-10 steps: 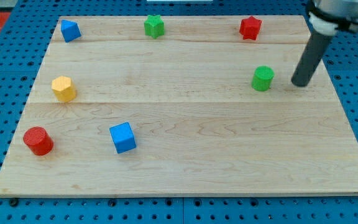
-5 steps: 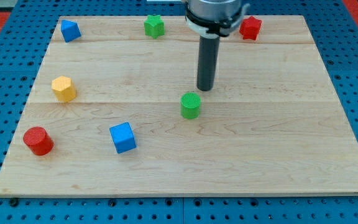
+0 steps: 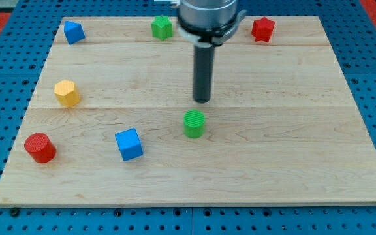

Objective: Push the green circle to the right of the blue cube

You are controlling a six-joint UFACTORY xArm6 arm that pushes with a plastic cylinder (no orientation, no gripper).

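The green circle [image 3: 194,124] stands near the middle of the wooden board [image 3: 292,163], upright. The blue cube [image 3: 129,144] lies to its left and a little lower, about a hundred pixels away. My tip [image 3: 202,101] is just above the green circle and slightly to its right, with a small gap between them. The rod rises from the tip toward the view's top.
A second blue block [image 3: 74,31] sits at the top left corner. A green star [image 3: 162,27] is at the top middle, a red star [image 3: 262,29] at the top right. A yellow hexagon [image 3: 66,93] and a red cylinder [image 3: 40,147] are at the left.
The green circle has moved from the right side to the board's middle, down and to the left. My tip followed it from the right, now just above it.
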